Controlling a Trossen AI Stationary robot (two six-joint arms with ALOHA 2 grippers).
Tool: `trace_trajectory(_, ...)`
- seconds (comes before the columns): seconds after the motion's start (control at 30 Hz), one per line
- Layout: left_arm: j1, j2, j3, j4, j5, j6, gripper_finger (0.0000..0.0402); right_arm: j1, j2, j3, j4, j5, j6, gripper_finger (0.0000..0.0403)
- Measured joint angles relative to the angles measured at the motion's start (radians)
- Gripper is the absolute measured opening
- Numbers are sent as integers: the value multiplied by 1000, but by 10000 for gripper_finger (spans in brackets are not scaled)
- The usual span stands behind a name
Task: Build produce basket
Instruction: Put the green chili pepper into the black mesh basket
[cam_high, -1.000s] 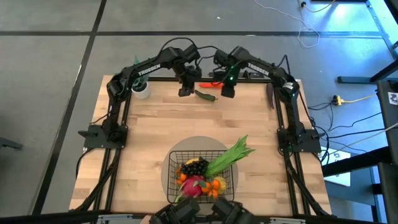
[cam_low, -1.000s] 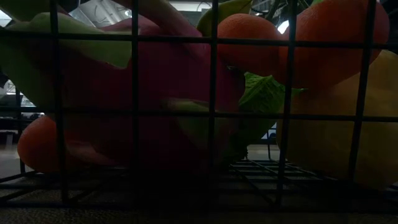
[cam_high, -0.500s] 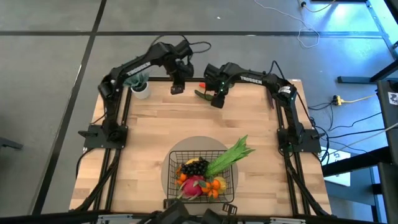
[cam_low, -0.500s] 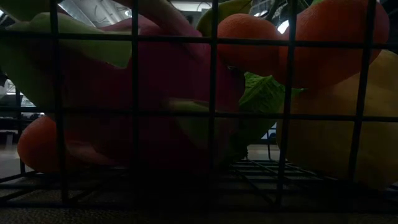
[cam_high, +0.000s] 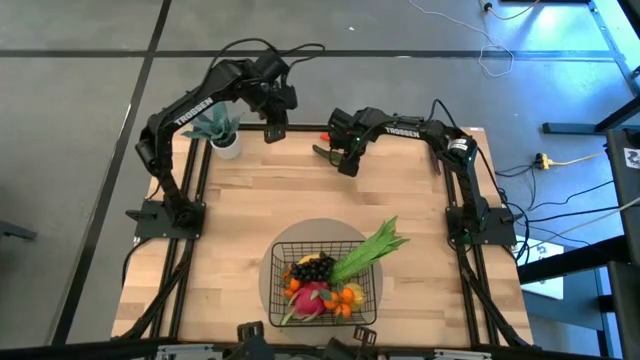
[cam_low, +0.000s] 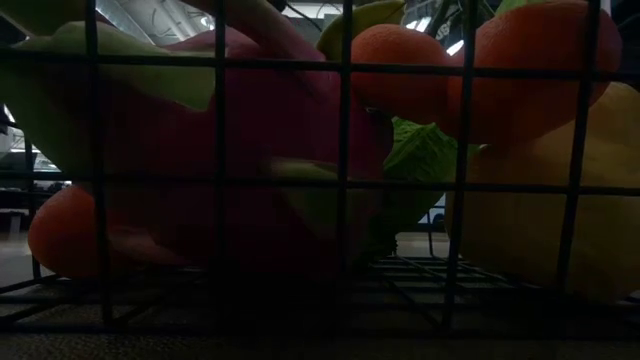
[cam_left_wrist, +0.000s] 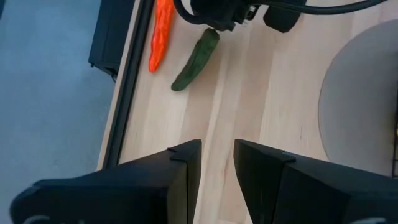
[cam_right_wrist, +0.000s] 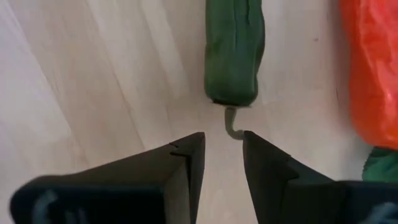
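The black wire basket (cam_high: 275, 262) sits near the table's near edge and holds a pink dragon fruit (cam_high: 310, 298), grapes (cam_high: 312, 268), oranges (cam_high: 345, 297) and green stalks (cam_high: 372, 248) that lean out over its rim. The low view looks through the basket's mesh (cam_low: 343, 180) at the dragon fruit (cam_low: 270, 130), oranges (cam_low: 400, 60) and mango (cam_low: 540, 230). A green pepper (cam_right_wrist: 233, 50) and a red pepper (cam_right_wrist: 373, 68) lie by the far edge. My right gripper (cam_right_wrist: 222, 155) is open, just short of the green pepper's stem (cam_right_wrist: 231, 127). My left gripper (cam_left_wrist: 217, 162) is open, raised above the far edge.
A spiky plant in a white pot (cam_high: 225, 140) stands at the far left corner, under my left arm. A grey round mat (cam_high: 300, 235) lies beneath the basket. Bare wood stretches across the table's middle between the peppers and the basket.
My right gripper has moved toward the table's left and a little nearer, coming up to the green pepper's stem end. My left gripper has drawn away from the pepper toward the far left, near the table's far edge. The peppers and basket have stayed put.
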Motion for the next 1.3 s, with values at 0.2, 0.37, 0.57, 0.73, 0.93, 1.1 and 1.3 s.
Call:
trace_trajectory(0.2,0,0,0,0,0,-24,84,8,0,0,32,1,-51,98)
trace_trajectory(0.37,-3,0,0,0,0,-26,84,9,0,0,37,1,-74,98)
trace_trajectory(0.57,-3,0,0,0,-1,-31,84,9,31,0,32,3,-75,98)
trace_trajectory(0.73,-3,0,0,0,-1,-50,84,12,58,0,24,3,-106,98)
trace_trajectory(0.93,-3,0,0,0,-1,-50,84,13,58,0,66,2,-115,98)
trace_trajectory(1.1,-3,0,0,0,-1,-50,84,13,58,0,75,2,-115,96)
trace_trajectory(1.3,-3,0,0,-1,-1,-50,84,13,58,0,78,2,-115,28)
